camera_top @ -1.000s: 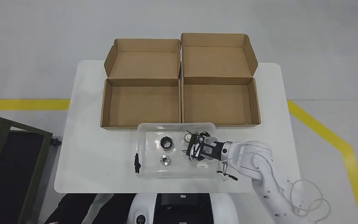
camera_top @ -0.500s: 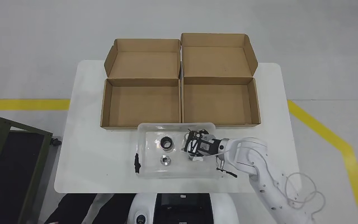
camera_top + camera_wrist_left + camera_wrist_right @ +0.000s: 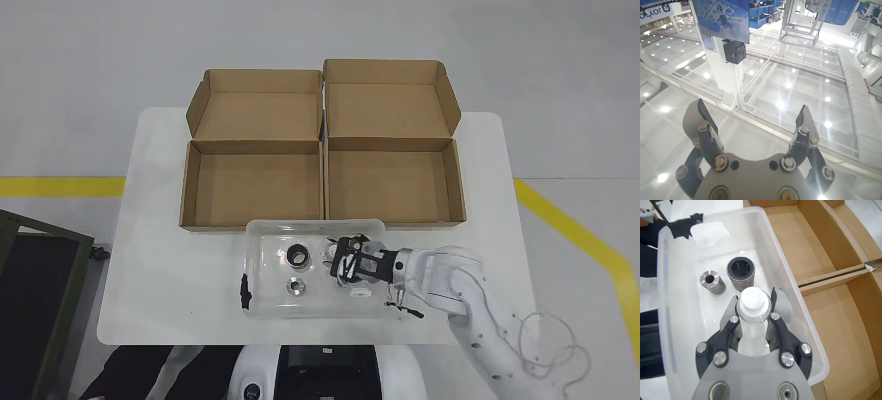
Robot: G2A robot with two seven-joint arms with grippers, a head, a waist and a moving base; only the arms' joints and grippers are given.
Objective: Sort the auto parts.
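Inside the clear bin [image 3: 791, 279] on the bench [image 3: 160, 250], the right end effector [image 3: 754, 295] is clenched around the upper end of a white bottle-like part. The part looks light, stiff and probably slippery, so the upper end suits. The left end effector [image 3: 752, 106] is released.

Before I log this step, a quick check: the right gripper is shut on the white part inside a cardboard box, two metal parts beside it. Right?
No. The right gripper is shut on the white part inside the clear bin, not a cardboard box, as the right wrist view shows. The two metal parts do stand beside it.
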